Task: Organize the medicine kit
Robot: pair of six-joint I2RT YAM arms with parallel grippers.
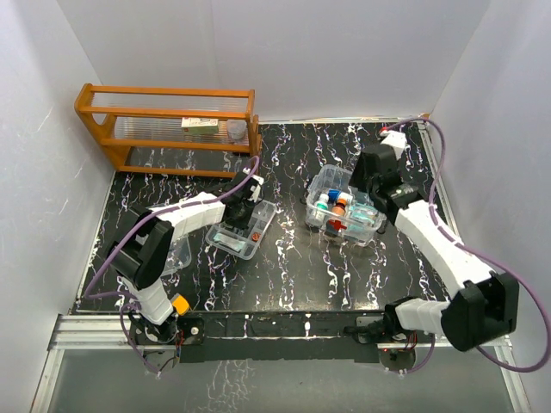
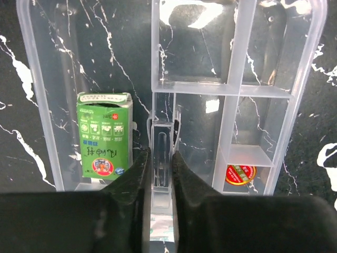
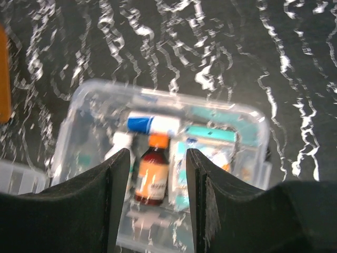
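The left tool (image 2: 161, 158) is closed in on the upright middle tab of the divided tray (image 2: 231, 89), which seems to be pinched. The tray is set on the bench (image 1: 293, 275), left of the clear box (image 3: 253, 118). The right tool (image 3: 158, 154) is held half open above that box, with nothing gripped.
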